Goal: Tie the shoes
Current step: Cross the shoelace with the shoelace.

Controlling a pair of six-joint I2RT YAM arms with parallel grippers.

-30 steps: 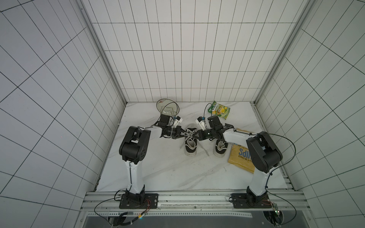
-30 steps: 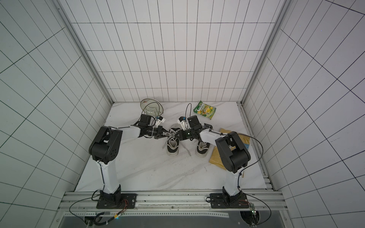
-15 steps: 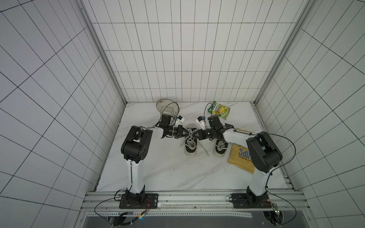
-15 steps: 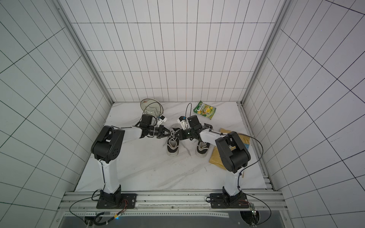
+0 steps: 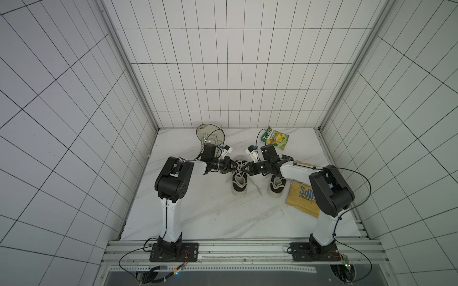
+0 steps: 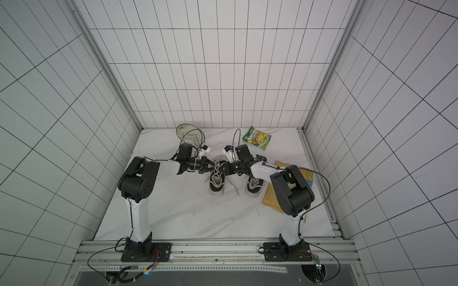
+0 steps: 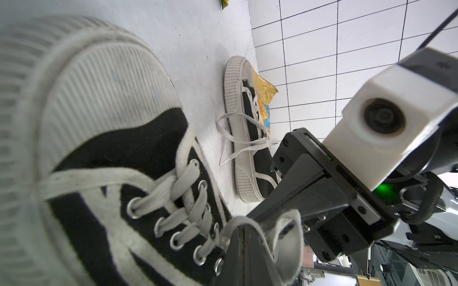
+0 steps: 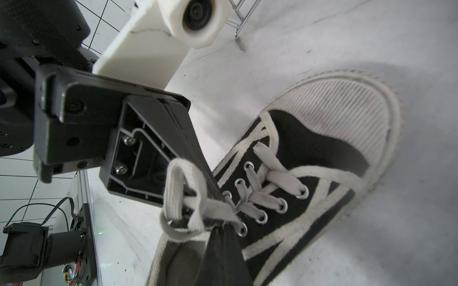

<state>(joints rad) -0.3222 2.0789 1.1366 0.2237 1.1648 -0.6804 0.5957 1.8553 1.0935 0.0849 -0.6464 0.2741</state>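
Robotics lab cell for sure: white grid-lined wall panels [image 5: 223, 74] around a white marble-look tabletop [image 5: 210, 210], black-and-white robot arms [image 5: 169, 218] bolted to a silver aluminium rail [image 5: 247, 250].

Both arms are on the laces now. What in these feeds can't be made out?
Where the laces cross on the shoe being tied: too small in both top views; both wrist views have shut jaws in front.
Second shoe: toe end under the right arm in both top views.
Yellow bag: print partly covered by that arm.
Toe cap: blurred in the left wrist view.
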